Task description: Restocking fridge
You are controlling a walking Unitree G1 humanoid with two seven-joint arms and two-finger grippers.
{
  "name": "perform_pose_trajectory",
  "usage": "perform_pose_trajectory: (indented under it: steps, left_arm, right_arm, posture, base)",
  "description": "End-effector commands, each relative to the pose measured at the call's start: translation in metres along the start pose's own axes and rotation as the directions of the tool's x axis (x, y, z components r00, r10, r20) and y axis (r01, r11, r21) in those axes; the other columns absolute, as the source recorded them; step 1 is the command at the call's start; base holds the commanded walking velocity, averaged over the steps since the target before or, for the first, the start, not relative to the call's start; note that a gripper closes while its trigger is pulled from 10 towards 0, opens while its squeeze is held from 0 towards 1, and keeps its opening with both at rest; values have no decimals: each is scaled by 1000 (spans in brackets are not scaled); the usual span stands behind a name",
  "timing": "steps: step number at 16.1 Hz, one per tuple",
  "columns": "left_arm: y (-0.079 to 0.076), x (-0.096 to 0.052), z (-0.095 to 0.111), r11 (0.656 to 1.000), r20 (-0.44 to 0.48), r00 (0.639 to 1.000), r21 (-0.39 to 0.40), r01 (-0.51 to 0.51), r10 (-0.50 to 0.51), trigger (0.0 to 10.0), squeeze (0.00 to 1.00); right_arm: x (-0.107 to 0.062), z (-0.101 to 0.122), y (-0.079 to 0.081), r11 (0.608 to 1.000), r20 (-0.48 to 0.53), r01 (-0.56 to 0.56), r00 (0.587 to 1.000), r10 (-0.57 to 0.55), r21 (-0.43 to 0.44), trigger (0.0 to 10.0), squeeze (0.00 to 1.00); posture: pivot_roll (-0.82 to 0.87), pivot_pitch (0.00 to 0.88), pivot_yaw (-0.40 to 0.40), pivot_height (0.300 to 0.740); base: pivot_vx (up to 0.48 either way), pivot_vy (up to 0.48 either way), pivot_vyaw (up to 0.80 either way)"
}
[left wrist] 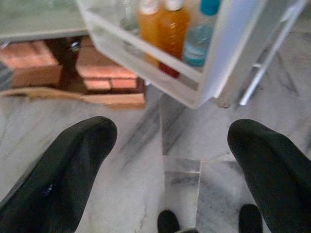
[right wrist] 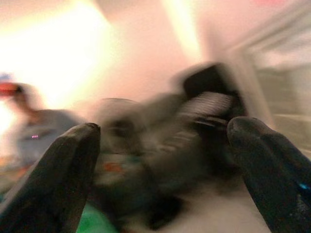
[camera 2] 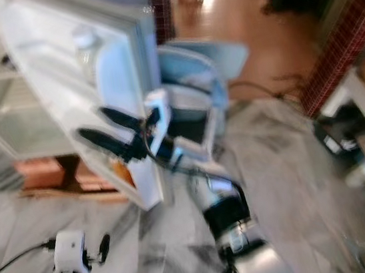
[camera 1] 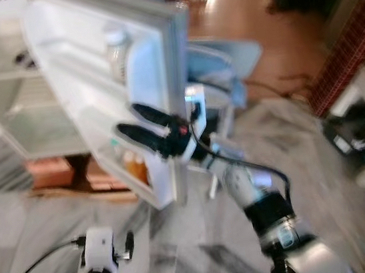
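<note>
right pincer (camera 1: 142, 123) spread at fridge door (camera 1: 95, 87), bottles (left wrist: 167, 29) racked below.

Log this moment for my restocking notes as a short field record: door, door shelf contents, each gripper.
fridge door: open, swung out towards the robot
lower door shelf: two orange bottles and a blue-capped bottle, upright
upper door shelf: pale jar
right gripper: open, raised at the door's edge
left gripper: open, low over the marble floor
</note>
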State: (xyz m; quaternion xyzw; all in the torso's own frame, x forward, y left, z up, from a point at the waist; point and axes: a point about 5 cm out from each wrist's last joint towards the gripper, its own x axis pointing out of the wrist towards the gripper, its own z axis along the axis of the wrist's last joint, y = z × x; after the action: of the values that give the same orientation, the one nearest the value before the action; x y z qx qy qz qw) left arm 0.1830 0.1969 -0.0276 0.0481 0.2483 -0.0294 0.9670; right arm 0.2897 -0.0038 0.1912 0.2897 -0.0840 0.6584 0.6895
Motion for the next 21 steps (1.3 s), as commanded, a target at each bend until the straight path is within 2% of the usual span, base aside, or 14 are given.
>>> perform_pose_trajectory:
  steps: [1,3,4,5,6,7,8,9,10,11,14,16,17,21]
  left_arm:
    - [7,-3,-11,1000,-27,1000,1,-13,13,10000,0]
    - [7,-1,-19,1000,-48,999,1,-14,15,10000,0]
    - [5,1,-25,1000,-64,998,8,-12,12,10000,0]
    - [5,2,-26,1000,-67,998,10,-11,12,10000,0]
    - [5,3,-28,1000,-70,997,12,-11,12,10000,0]
    - [5,4,-29,1000,-72,997,15,-10,11,10000,0]
    - [4,5,-30,1000,-73,997,17,-9,10,10000,0]
    - [4,5,-31,1000,-74,997,19,-7,9,10000,0]
    - [3,5,-31,1000,-71,997,20,-7,8,10000,0]
    - [3,6,-31,1000,-67,998,21,-7,8,10000,0]
    - [3,8,-28,1000,-45,999,26,-2,4,10000,0]
    - [1,9,-24,1000,-24,1000,31,5,-4,10000,0]
    - [0,9,-21,999,-13,1000,32,10,-10,10000,0]
    - [-5,10,-8,999,35,999,40,18,-20,10000,0]
  right_arm:
    - [-8,5,11,995,-1,-91,996,91,28,10000,0]
    - [-36,-8,-3,998,-110,37,993,-41,-41,10000,0]
    - [-64,-26,-17,967,-297,182,927,-229,-178,10000,0]
    - [-71,-31,-21,949,-347,209,894,-282,-235,10000,0]
    - [-89,-39,-32,900,-445,280,795,-412,-333,10000,0]
    - [-111,-41,-52,785,-494,384,621,-609,-486,10000,0]
    - [-126,-37,-63,696,-492,404,502,-711,-594,10000,0]
    - [-134,-32,-69,643,-476,400,443,-760,-654,10000,0]
    - [-144,-13,-81,507,-377,472,347,-859,-721,10000,0]
    - [-146,0,-87,430,-299,517,320,-899,-740,10000,0]
    - [-135,30,-98,245,-82,590,289,-954,-770,10000,0]
    - [-121,43,-103,193,23,670,299,-954,-717,10000,0]
    - [-109,50,-104,195,64,706,322,-944,-681,10000,0]
    - [-68,65,-102,331,131,759,477,-869,-561,10000,0]
  posture:
    - [240,94,-59,740]
    - [233,97,-54,740]
    - [230,99,-52,740]
    - [230,99,-52,740]
    - [229,100,-49,740]
    - [232,101,-48,740]
    - [233,100,-47,740]
    - [234,101,-47,740]
    - [236,100,-47,740]
    - [236,100,-47,740]
    - [235,97,-45,740]
    - [231,98,-42,740]
    - [231,98,-42,740]
    - [226,93,-48,740]
  base:
    - [0,0,0]
    - [0,0,0]
    - [0,0,0]
    - [0,0,0]
    - [0,0,0]
    - [0,0,0]
    - [0,0,0]
    - [0,0,0]
    - [0,0,0]
    - [0,0,0]
    - [0,0,0]
    - [0,0,0]
    - [0,0,0]
    - [0,0,0]
